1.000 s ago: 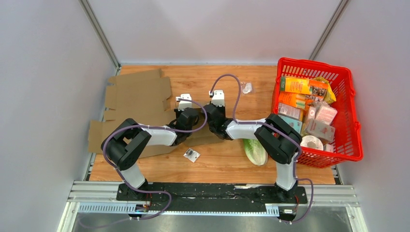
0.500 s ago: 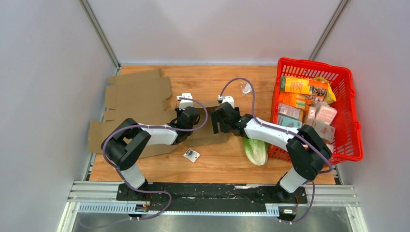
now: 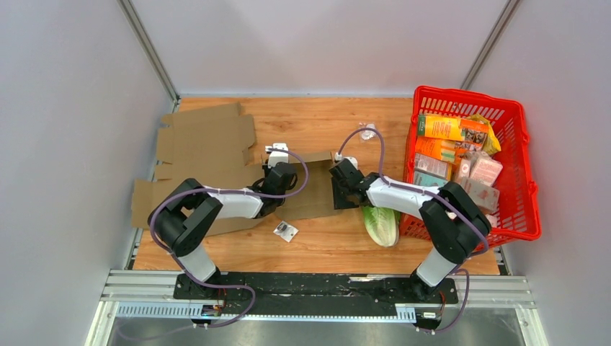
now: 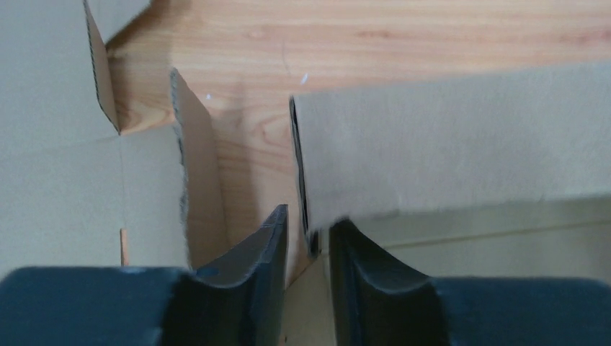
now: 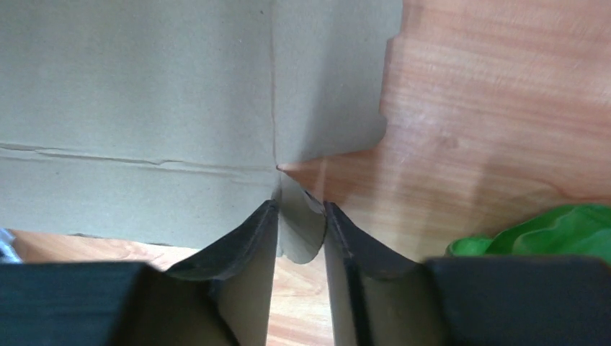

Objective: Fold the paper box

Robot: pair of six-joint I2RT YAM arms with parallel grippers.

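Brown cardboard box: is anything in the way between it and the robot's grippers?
Nothing visible is. The left gripper and right gripper are at the flat brown cardboard box, each with jaws either side of a flap.

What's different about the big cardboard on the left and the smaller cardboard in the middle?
The big cardboard looks much larger than the smaller cardboard. Neither gripper has its fingers around the big cardboard, while the smaller cardboard has the left gripper at one edge and the right gripper at a corner flap. Both are brown and on the wooden table.
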